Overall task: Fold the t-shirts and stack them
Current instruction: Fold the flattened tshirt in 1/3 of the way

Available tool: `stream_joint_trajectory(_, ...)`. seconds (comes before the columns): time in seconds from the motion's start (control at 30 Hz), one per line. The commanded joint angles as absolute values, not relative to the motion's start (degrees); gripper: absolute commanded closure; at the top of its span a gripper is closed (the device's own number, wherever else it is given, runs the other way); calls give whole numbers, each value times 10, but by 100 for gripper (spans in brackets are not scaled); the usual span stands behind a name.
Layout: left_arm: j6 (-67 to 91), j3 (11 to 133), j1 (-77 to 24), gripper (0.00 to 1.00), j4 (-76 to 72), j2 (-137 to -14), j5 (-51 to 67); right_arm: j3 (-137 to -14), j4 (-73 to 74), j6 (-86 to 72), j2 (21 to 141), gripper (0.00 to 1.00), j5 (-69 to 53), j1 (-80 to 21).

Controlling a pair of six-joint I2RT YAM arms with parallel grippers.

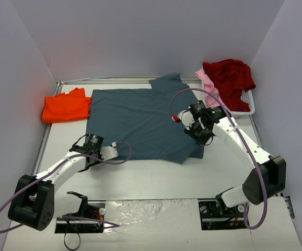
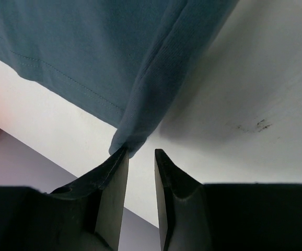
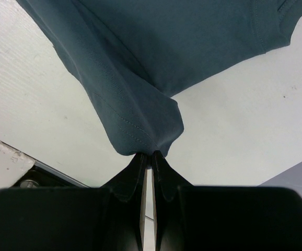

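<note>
A slate blue-grey t-shirt (image 1: pixel 140 120) lies spread across the middle of the table. My left gripper (image 1: pixel 90 142) is at its near left corner. In the left wrist view that gripper (image 2: pixel 140 152) is open, and the shirt's corner (image 2: pixel 126 142) only touches the tip of the left finger. My right gripper (image 1: pixel 199 136) is at the shirt's near right corner. In the right wrist view it (image 3: pixel 151 153) is shut on a bunched fold of the hem (image 3: pixel 140 125). A bright orange t-shirt (image 1: pixel 66 106) lies folded at the far left. A dark red t-shirt (image 1: pixel 229 77) and a pale pink one (image 1: pixel 207 82) are heaped at the back right.
A white plastic basket (image 1: pixel 245 109) holds the red and pink shirts against the right wall. Grey walls close the table on the left, back and right. Purple cables loop from both arms. Bare table runs along the near side in front of the shirt.
</note>
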State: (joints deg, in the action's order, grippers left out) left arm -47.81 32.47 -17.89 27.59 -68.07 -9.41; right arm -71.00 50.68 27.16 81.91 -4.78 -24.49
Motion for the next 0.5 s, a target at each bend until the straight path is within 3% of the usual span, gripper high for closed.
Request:
stream_joint_trajectory(0.0, -494, 322, -180, 74, 252, -687, -106, -709, 522, 266, 828, 100, -40, -249)
stream_joint_trajectory(0.23, -503, 323, -179, 75, 222, -715, -116, -709, 520, 266, 836, 100, -35, -248)
stream_joint_trajectory(0.4, -504, 326, -178, 96, 212, -731, -120, -709, 519, 266, 841, 100, -35, -248)
stream_joint_trajectory(0.47, -503, 329, -178, 98, 215, -730, -120, -710, 519, 266, 840, 100, -34, -248)
